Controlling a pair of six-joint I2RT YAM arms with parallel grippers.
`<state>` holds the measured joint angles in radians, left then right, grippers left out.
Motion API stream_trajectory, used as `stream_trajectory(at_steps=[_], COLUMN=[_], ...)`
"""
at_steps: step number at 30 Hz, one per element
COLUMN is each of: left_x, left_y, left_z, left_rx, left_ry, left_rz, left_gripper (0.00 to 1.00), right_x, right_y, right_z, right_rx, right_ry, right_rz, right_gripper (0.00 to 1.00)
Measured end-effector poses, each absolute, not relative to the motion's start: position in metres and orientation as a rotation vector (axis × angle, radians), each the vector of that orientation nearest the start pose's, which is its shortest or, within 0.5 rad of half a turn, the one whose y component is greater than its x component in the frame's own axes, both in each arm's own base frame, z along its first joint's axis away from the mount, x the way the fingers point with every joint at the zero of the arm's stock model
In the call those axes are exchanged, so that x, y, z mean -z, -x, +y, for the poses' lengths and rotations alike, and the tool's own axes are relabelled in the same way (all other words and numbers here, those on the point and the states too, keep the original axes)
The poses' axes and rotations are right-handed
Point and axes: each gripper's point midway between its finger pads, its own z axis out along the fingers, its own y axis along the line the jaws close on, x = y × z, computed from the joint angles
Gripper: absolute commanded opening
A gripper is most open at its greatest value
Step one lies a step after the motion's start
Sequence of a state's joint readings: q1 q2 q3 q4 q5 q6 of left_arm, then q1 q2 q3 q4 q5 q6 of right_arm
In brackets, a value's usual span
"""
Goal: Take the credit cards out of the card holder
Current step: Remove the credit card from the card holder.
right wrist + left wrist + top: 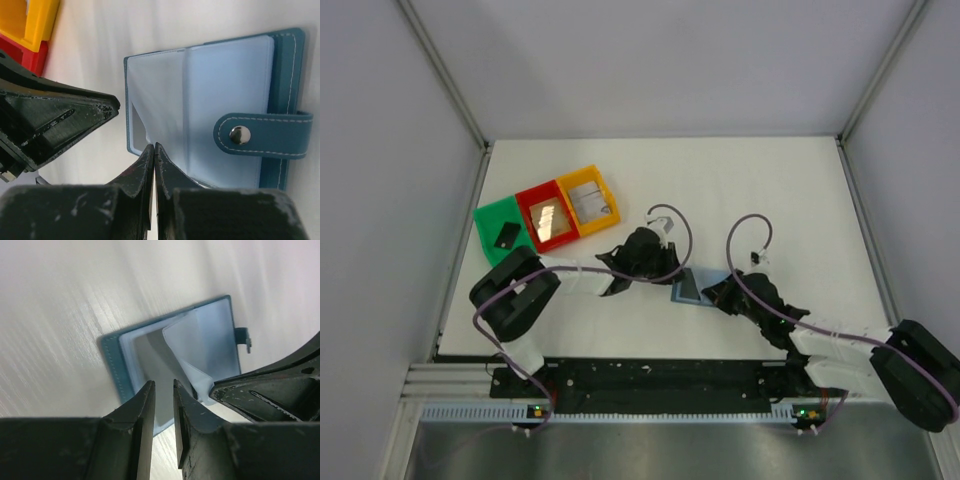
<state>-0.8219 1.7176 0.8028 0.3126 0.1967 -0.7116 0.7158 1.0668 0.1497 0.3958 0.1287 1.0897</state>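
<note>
Counting one card holder point(692, 290) open on the table point(770, 190): your left gripper point(164, 386) stood barely apart, holding nothing visible; your right gripper point(154, 148) was pinched tight on its pocket sleeve. Three trays point(548, 215) sat side by side.

Both arms are mostly black. The left arm point(515, 295) and the right arm point(920, 370) each have a bulky, rounded black joint housing near the shoulder, followed by a white forearm link point(582, 280). A thin purplish-grey cable point(670, 225) runs along each arm and makes a loop near the wrist. The arms are bolted to a long black rail point(650, 375), with tiny green lights point(535, 410) by each base. Up close, the left fingers point(142, 410) and right fingers point(140, 170) are matte black plastic wedges tapering to thin tips, scuffed and flecked with pale scratches along their edges.
</note>
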Motion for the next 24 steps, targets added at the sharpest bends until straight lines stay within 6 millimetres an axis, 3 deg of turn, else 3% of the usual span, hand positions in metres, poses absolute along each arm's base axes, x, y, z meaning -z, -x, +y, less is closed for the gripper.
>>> stream_trajectory(at_steps=[8, 14, 20, 24], left_x=[-0.028, -0.035, -0.041, -0.047], left_y=[-0.251, -0.248, -0.25, -0.258], left_z=[-0.357, -0.361, -0.364, -0.367], left_rx=[0.934, 0.943, 0.896, 0.827], left_ry=[-0.286, -0.305, -0.344, -0.388], left_rz=[2.435, 2.415, 2.415, 2.387], left_gripper=[0.26, 0.28, 0.5, 0.48], right_x=[-0.049, -0.048, -0.047, -0.047], right_y=[-0.217, -0.217, -0.217, -0.217], right_z=[0.193, 0.192, 0.192, 0.192], right_rx=[-0.914, -0.907, -0.9, -0.899], right_ry=[-0.595, -0.594, -0.584, -0.582], right_rz=[2.124, 2.125, 2.128, 2.128], right_gripper=[0.0, 0.0, 0.0, 0.0])
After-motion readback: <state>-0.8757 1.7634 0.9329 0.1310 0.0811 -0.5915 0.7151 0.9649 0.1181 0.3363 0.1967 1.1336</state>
